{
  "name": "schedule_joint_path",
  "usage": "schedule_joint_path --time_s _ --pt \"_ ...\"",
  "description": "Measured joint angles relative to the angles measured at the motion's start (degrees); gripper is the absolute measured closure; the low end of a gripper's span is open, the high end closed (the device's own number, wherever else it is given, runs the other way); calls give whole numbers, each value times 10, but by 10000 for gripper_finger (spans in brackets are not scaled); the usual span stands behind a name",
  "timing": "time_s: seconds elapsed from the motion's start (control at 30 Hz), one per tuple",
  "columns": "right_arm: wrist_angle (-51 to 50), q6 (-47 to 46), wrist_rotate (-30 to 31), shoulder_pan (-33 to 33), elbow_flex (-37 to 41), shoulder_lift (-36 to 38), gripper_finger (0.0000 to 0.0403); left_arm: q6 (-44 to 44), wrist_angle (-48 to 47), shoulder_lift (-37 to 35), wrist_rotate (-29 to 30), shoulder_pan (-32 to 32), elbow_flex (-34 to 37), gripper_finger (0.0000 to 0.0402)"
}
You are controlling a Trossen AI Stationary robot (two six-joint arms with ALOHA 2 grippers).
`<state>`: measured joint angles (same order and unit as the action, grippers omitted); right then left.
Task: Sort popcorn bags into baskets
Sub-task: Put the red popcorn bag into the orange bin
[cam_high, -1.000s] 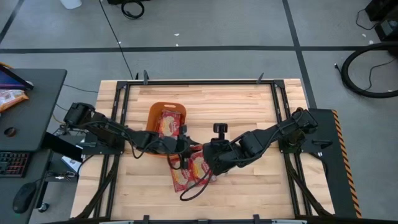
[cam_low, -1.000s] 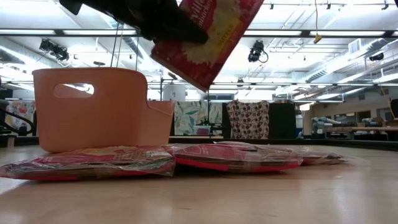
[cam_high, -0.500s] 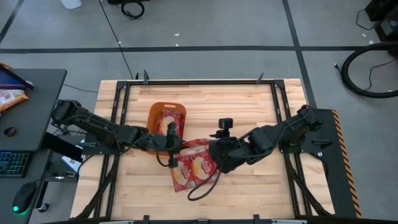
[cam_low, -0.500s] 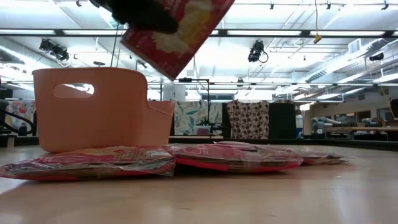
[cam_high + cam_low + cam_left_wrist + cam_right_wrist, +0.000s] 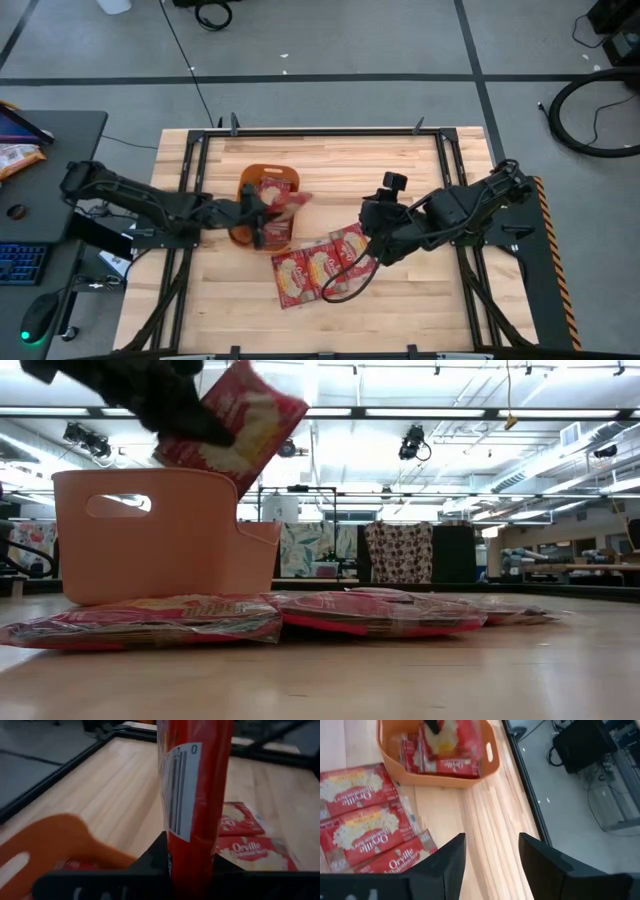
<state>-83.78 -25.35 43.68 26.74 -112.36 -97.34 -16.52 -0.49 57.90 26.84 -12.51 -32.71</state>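
My left gripper (image 5: 256, 216) is shut on one red popcorn bag (image 5: 287, 204) above the orange basket (image 5: 245, 183). The low view shows that bag (image 5: 232, 426) tilted above the basket (image 5: 165, 535). Other red bags (image 5: 447, 762) lie inside the basket. Three more bags (image 5: 318, 265) lie flat side by side on the table in front of the basket. My right gripper (image 5: 492, 865) is open and empty. In the high view it (image 5: 370, 248) hovers at the right end of that row. My left gripper pinches the bag's near end (image 5: 192, 862) between its two fingers. The bag stands edge-on between them, its barcode side (image 5: 177, 790) showing. The fingers come from the table's left. The bag is lifted clear and slants in the gripper (image 5: 150, 390), over the basket.
Black rails frame the wooden table (image 5: 400, 165). A desk with a keyboard (image 5: 20, 265) stands off the left side. Bare wood lies at the far right and along the near edge (image 5: 400, 320).
My left gripper has carried its bag from above the row on the table toward the table's left and far side, to above the basket, at about the same height. The bag has tipped more upright. My right gripper has drawn back toward the table's right edge.
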Motion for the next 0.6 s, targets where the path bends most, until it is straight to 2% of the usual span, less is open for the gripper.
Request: schedule_joint_path --time_s 0.17,0.4,0.6 --pt "8 0 2 0 13 -1 216 -83 -3 -35 -27 59 48 367" --pt "14 1 2 0 23 0 217 -200 -20 -28 -144 170 70 365" --pt "15 0 2 2 23 0 217 -246 -33 -29 -151 195 69 343"
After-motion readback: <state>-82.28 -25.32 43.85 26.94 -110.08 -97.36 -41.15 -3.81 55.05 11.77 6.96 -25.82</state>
